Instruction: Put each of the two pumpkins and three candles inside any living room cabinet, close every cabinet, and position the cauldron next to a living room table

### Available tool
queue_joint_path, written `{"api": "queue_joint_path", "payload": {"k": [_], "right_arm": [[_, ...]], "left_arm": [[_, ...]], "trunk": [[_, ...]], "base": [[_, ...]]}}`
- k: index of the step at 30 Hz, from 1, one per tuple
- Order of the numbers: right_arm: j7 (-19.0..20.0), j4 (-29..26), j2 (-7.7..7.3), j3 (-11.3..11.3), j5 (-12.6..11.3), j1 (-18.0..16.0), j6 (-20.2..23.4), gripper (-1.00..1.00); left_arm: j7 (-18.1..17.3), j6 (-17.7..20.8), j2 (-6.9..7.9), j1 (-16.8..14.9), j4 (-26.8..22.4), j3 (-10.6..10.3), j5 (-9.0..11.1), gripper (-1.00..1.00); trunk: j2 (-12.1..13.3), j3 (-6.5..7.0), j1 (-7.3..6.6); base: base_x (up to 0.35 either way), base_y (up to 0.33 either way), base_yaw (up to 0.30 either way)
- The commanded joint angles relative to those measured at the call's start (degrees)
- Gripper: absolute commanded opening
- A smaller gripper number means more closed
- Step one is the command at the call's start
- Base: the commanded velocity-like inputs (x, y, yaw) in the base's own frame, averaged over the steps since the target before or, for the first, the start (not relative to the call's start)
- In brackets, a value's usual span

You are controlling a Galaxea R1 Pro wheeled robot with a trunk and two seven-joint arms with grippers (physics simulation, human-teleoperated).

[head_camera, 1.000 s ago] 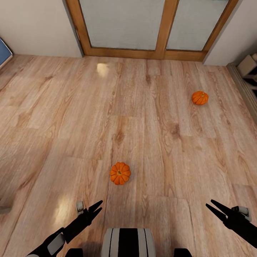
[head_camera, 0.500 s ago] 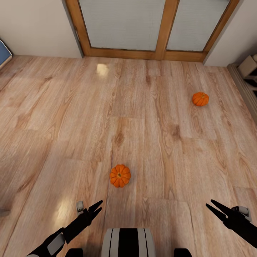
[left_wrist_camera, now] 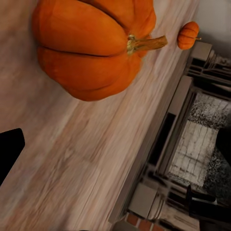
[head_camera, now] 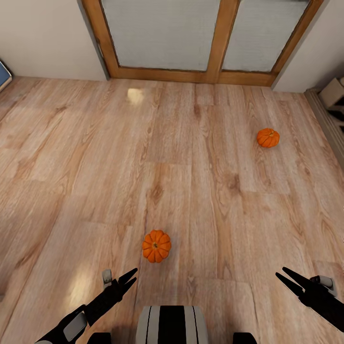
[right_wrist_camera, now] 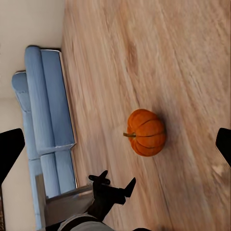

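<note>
On the plank floor (head_camera: 200, 143) just ahead of my base, the nearer pumpkin (head_camera: 156, 245) is sitting loose while the second pumpkin (head_camera: 267, 137) is lying well apart toward the right wall, so I am holding the left gripper (head_camera: 129, 276) and right gripper (head_camera: 283, 274) low, empty and spread, presumably lining up the close one first.

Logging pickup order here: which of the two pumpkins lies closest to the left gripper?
The near pumpkin, just ahead of the left gripper; the far pumpkin sits well off towards the right wall.

The near pumpkin (left_wrist_camera: 91, 45) is cut off by the left wrist view's edge.
</note>
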Motion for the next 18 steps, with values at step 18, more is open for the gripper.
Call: {"api": "queue_joint_path", "payload": {"k": [18], "right_arm": [[0.02, 0.04, -0.01, 0.01, -0.26, -0.03, 0.36, 1.00]], "left_arm": [[-0.14, 0.59, 0.05, 0.00, -0.01, -0.36, 0.60, 1.00]], "trunk": [[-0.01, -0.03, 0.01]], "base": [[0.111, -0.045, 0.000]]}}
